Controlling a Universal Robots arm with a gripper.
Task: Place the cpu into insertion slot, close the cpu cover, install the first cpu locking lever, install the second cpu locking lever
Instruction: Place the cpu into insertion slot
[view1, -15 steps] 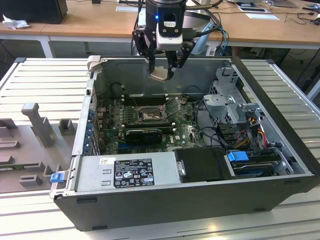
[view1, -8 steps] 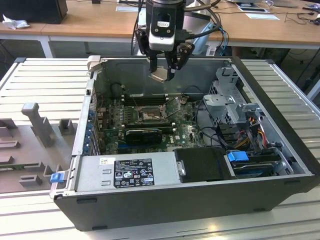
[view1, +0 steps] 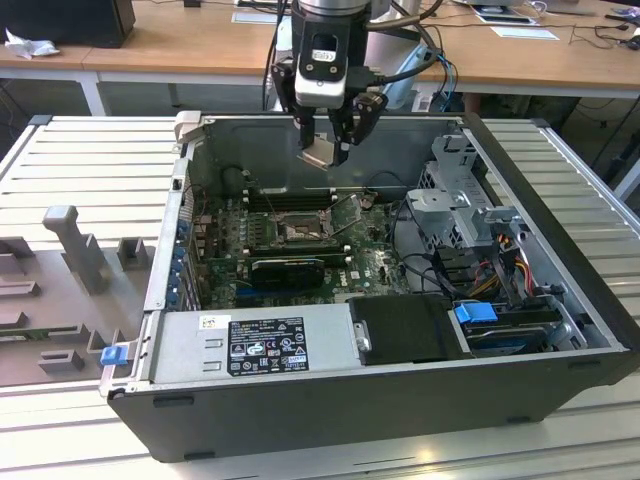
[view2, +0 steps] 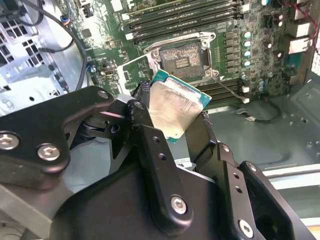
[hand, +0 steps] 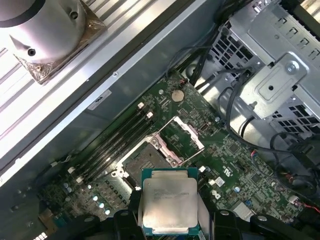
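Ribbed metal bench (view1: 90, 150) carries an open computer case (view1: 400, 400); black fingers (view2: 150, 145) clench the flat, square, silvery cpu (view2: 175, 107) by its edges, well above the dark, grey-rimmed insertion slot (view2: 182, 57), whose thin cpu cover (hand: 180, 135) stands raised.

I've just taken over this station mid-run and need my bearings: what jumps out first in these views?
The gripper grips the cpu by its edges, hovering over the open computer case. Below it, on the green motherboard, the insertion slot sits empty, with the cpu cover swung open beside it.
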